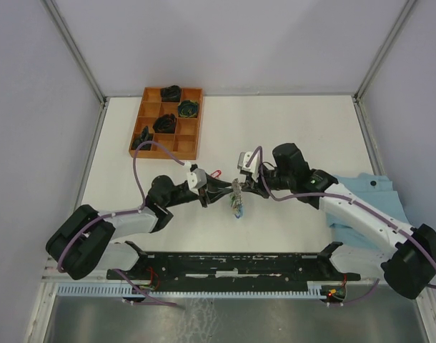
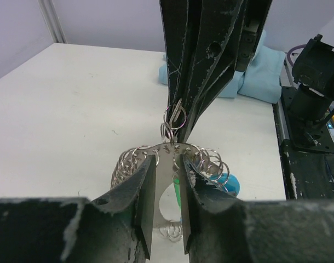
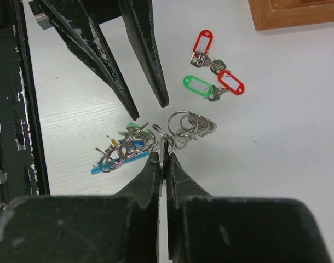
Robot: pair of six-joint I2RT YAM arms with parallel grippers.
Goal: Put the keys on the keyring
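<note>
On the white worktop (image 1: 289, 136), mid-table, the right fingers (image 3: 153, 171) are clenched on one silver ring of the keyring (image 3: 183, 127), the left fingers (image 3: 147, 49) stand parted with their tips just beside its ring cluster, and loose red- and green-tagged keys (image 3: 197, 86) lie nearby, apart from both.

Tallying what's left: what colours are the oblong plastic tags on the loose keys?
Two red plastic tags, one green tag; right wrist view shows them best.
</note>
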